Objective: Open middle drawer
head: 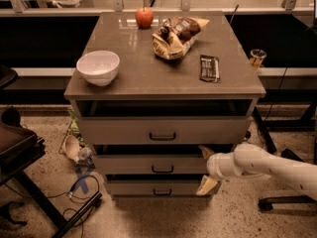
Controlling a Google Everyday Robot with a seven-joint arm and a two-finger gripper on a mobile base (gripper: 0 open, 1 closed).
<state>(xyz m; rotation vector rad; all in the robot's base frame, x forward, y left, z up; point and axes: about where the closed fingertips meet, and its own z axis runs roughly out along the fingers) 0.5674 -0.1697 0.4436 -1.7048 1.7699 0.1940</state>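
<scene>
The middle drawer (pixel 129 165) is the grey-beige front with a small black bar handle (pixel 162 169), between a taller drawer (pixel 124 131) above and a lower one (pixel 129 188) below. A dark gap shows above its front. My gripper (pixel 206 168) comes in from the right on a white arm (pixel 262 165). It is open at the drawer's right end. One fingertip (pixel 205 151) is at the front's top edge and the other (pixel 206 186) hangs below it. It is well right of the handle.
On the cabinet top (pixel 148 81) are a white bowl (pixel 98 67), an apple (pixel 144 17), a snack bag (pixel 176 36) and a dark bar wrapper (pixel 209 67). A dark chair (pixel 15 148) stands at left, with cables (pixel 79 182) on the floor. A chair base (pixel 277 202) is at right.
</scene>
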